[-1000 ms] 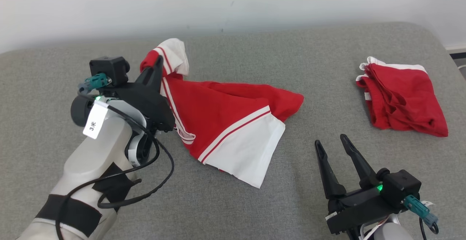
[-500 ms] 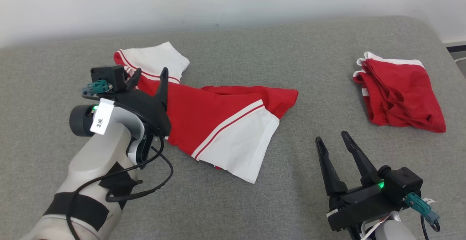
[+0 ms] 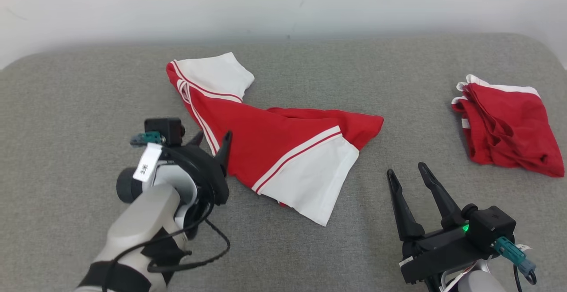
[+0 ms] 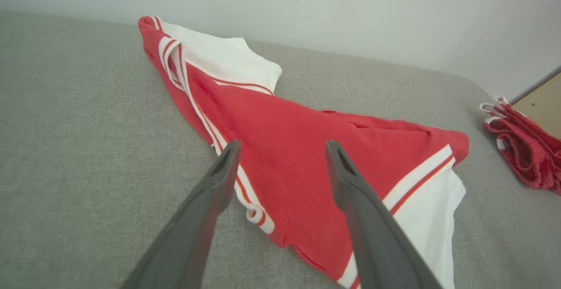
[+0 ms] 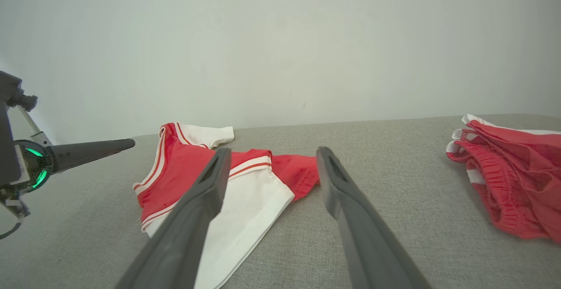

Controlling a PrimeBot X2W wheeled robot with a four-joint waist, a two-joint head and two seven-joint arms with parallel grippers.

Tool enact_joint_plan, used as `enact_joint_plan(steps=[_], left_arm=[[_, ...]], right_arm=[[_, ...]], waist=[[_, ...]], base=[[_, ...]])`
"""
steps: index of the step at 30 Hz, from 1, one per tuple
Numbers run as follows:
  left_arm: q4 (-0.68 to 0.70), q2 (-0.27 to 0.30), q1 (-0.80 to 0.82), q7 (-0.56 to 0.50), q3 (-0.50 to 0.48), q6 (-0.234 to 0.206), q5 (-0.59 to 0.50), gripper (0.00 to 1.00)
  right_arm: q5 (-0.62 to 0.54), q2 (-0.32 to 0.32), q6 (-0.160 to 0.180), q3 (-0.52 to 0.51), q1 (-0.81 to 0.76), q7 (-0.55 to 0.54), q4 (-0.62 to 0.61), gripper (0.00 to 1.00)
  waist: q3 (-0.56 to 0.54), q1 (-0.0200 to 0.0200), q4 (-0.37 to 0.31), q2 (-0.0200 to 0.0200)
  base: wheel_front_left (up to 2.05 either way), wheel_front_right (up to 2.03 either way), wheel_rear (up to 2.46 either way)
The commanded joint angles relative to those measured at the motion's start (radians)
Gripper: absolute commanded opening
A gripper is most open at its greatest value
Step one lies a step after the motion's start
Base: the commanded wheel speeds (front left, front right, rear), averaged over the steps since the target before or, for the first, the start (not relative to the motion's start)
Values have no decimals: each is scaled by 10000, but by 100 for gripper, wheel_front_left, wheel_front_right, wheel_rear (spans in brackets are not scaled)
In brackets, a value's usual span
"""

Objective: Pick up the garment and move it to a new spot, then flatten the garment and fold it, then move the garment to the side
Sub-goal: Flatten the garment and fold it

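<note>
Left gripper: jaws wide, empty, just beside the garment's near edge.
Right gripper: jaws wide, empty, near the white hem.
Red-and-white knit jersey garment: rumpled, mid grey upholstered surface.
Step judged: flattening.
Next: pinch opposite corners, draw apart.

Bare indoor room, kind unclear, grey fabric-padded surface set against a plain white wall

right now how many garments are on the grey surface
2. One red-and-white garment lies crumpled near the middle, just past the open left gripper. The other, a red bundle with white trim, sits at the right edge. Layers could hide another piece.
</note>
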State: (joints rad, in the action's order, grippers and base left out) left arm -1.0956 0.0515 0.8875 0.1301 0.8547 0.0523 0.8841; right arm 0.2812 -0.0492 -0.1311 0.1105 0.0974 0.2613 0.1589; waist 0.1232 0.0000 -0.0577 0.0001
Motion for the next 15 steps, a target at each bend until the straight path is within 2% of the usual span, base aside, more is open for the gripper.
enact_joint_plan(steps=[1,5,15], left_arm=[[42,18,-179,-45,78,-64,3,100],[511,9,-674,-220,176,-179,581,100],[1219,15,-1364,-842,848,-885,1512,100]], right_arm=[[-29,-31,8,-11,-61,48,9,100],[-51,-31,8,9,-46,48,18,100],[-284,-31,8,31,133,-10,-43,100]], waist=[[-46,0,83,-1],[-53,0,153,-1],[170,0,88,-1]], base=[[0,0,0],[0,0,0],[0,0,0]])
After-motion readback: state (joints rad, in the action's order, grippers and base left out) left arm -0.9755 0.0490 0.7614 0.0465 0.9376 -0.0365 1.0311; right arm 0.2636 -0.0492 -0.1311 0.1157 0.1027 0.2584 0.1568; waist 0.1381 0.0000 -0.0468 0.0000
